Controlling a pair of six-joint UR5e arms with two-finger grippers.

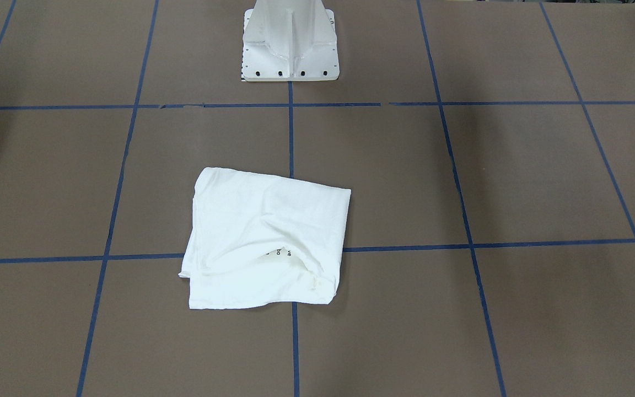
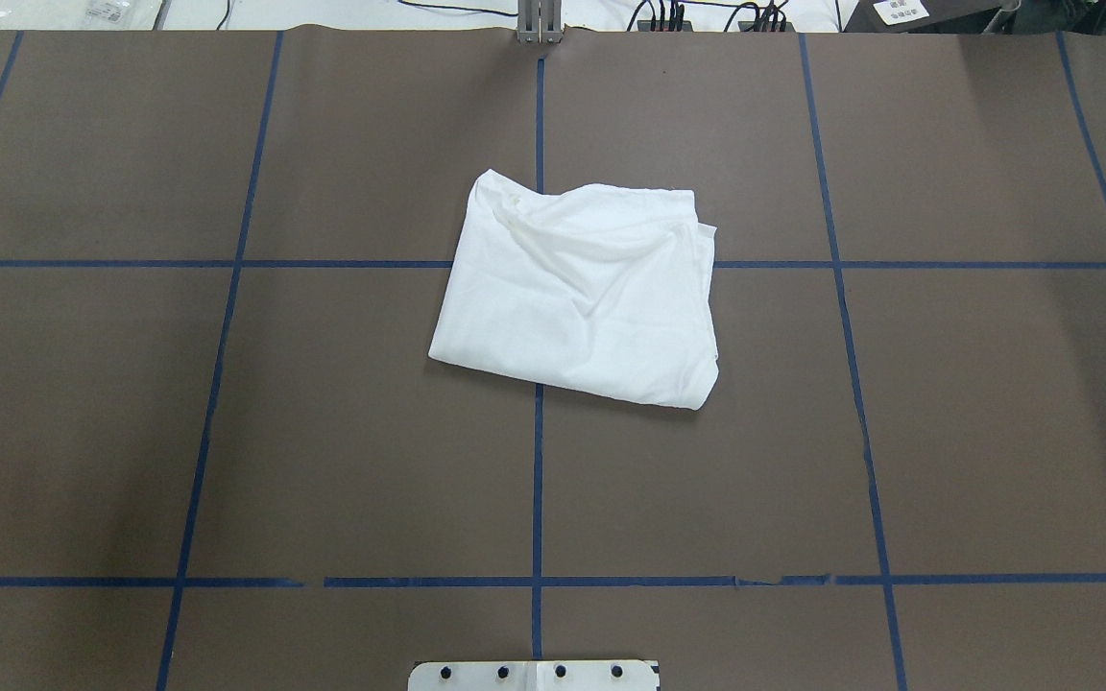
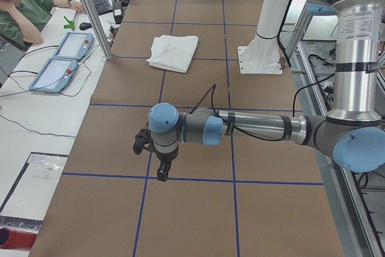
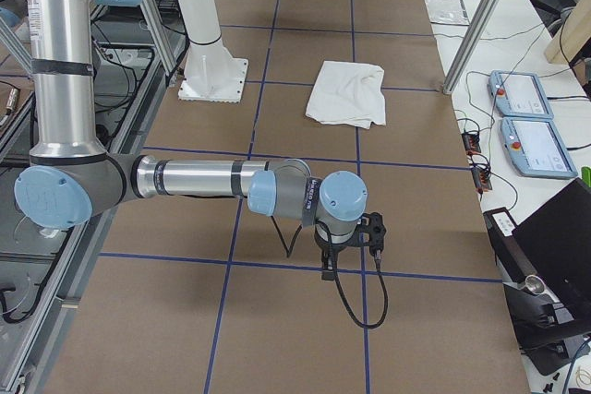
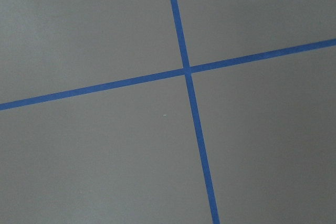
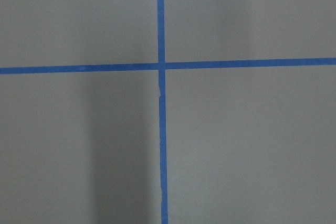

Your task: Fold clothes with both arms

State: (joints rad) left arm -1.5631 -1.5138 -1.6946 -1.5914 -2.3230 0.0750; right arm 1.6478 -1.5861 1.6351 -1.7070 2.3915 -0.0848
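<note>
Close by, the left pincer [image 3: 161, 174] hangs high over the brown desk [image 2: 227, 432]. I cannot tell whether it is released or clenched, and the same goes for the right pincer [image 4: 328, 270] at the other end. Farther off, mid-desk, the white T-shirt [image 2: 577, 293] lies folded, well apart from both, before the white pedestal [image 1: 290, 49].

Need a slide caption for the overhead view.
Roughly folded white shirt lying across the centre tape line of the brown table.
</note>
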